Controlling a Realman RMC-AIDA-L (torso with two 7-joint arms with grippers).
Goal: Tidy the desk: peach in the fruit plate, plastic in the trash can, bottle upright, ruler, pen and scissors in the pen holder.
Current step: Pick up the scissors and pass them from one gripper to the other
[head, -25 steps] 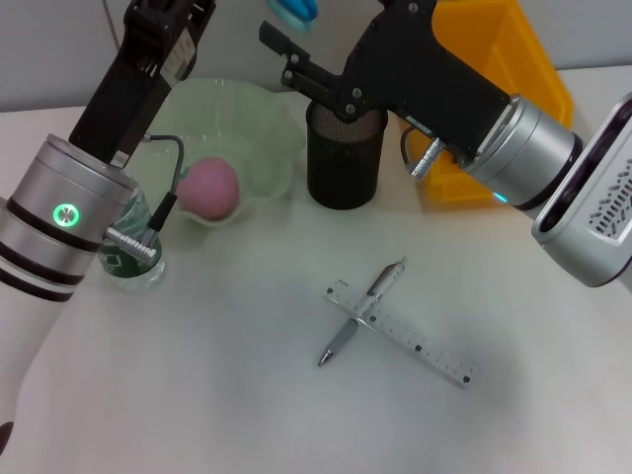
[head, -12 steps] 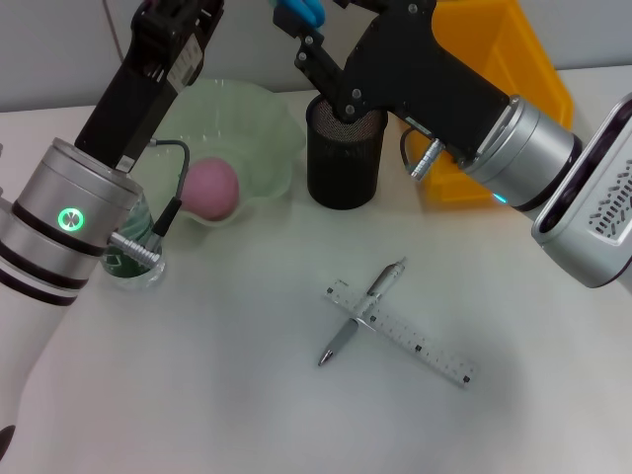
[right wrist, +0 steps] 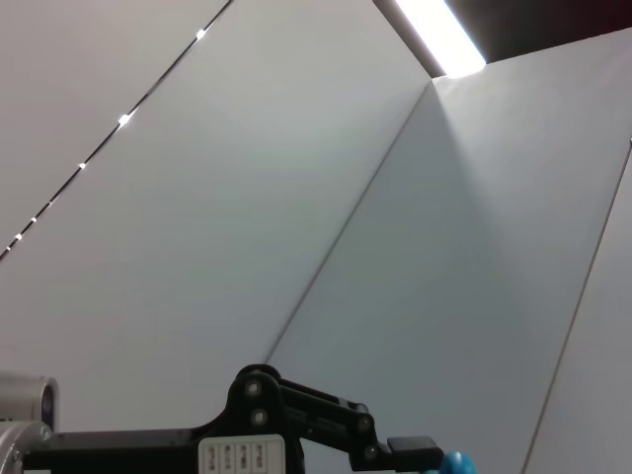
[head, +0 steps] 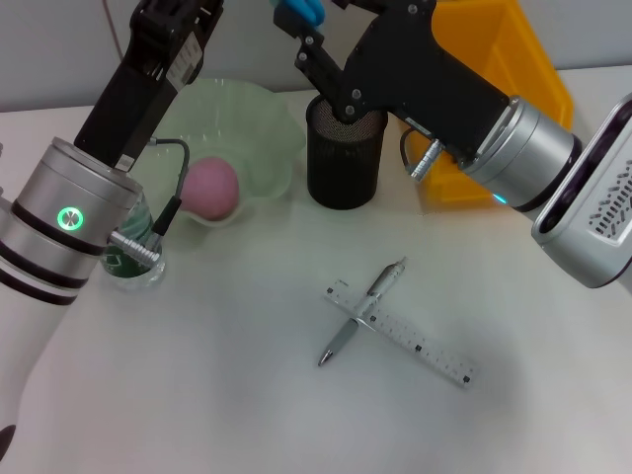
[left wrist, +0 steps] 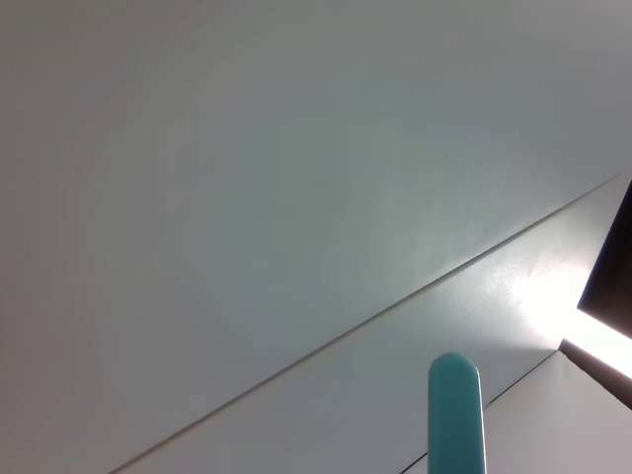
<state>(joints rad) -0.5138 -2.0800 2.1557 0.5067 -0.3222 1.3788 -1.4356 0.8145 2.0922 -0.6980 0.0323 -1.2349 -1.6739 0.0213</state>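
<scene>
The scissors' blue handle (head: 296, 12) shows at the head view's top edge, above the black mesh pen holder (head: 344, 158). My right gripper (head: 308, 44) is closing just under that handle, on the scissors. The left gripper (right wrist: 415, 456) appears in the right wrist view, holding the same blue scissors (right wrist: 456, 462), whose handle also shows in the left wrist view (left wrist: 455, 415). A pink peach (head: 209, 188) lies in the green fruit plate (head: 259, 118). The pen (head: 360, 314) lies across the clear ruler (head: 400, 332) on the table. An upright bottle (head: 128, 259) stands partly hidden behind my left arm.
The yellow trash can (head: 513, 59) stands at the back right, behind my right arm. The pen holder sits between the fruit plate and the trash can. My left arm reaches up over the plate's left side.
The right gripper's fingers, spread a second ago, are coming together under the blue handle. The left arm has shifted slightly right. Nothing on the table has moved.
</scene>
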